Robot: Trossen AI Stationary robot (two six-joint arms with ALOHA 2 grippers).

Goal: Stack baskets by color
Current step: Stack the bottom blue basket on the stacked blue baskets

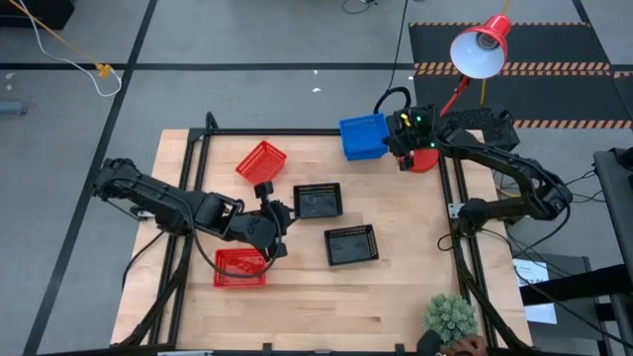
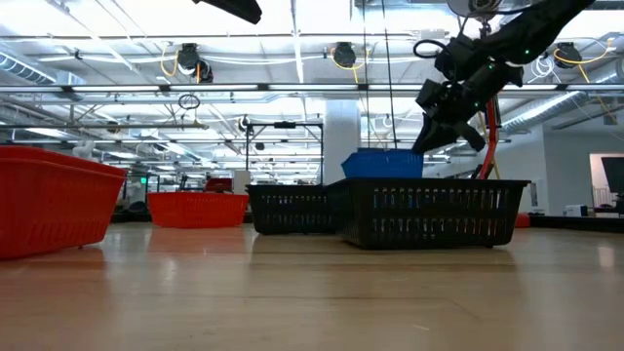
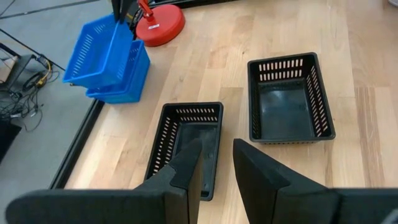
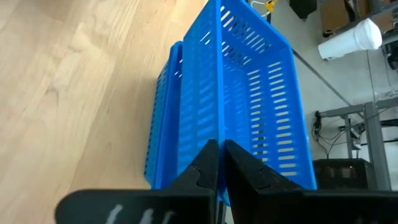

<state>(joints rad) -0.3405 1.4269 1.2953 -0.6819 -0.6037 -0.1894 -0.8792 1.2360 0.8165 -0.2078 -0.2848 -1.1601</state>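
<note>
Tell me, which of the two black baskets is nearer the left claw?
The black basket nearer the red lamp base; the left gripper hovers right beside it. The other black basket lies farther off.

no readable text, labels or numbers anywhere

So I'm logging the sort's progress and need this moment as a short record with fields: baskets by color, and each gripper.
blue baskets: at the table's far edge beside the red lamp base, one tilted on top of the others
black baskets: two, apart on the table, and
red baskets: two, apart, and
right gripper: shut on the top blue basket's wall
left gripper: open, empty, above the black baskets
</note>
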